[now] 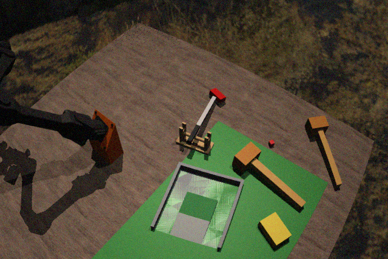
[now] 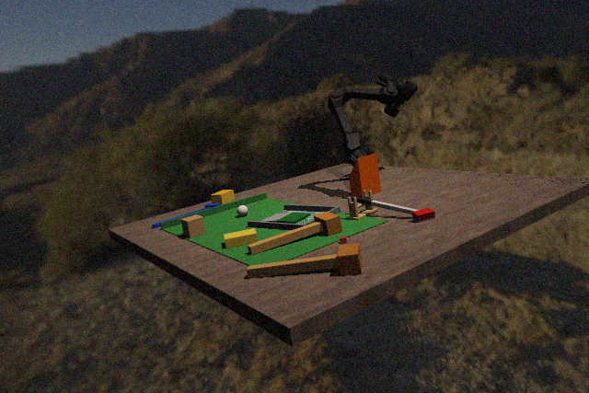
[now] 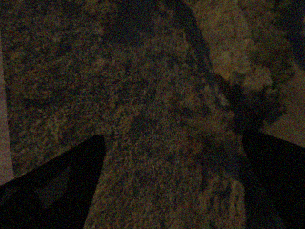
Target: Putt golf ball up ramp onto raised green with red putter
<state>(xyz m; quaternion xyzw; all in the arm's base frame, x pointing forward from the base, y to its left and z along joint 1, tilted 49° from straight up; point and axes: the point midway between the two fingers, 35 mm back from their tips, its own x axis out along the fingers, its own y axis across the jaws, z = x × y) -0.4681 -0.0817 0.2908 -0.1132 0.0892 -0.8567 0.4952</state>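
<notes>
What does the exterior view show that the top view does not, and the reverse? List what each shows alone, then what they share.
Only the exterior view shows the white golf ball on the green mat, the far yellow block, a tan block and a blue bar at the mat's far edge.

Only the top view looks straight down into the grey-walled ramp frame, showing the green square in its middle.

Both show the red putter leaning on its wooden stand, two wooden mallets, the small red cube and the orange wedge.

The arm [image 2: 352, 108] is raised, its pincer [image 3: 167, 191] spread wide and empty.
</notes>
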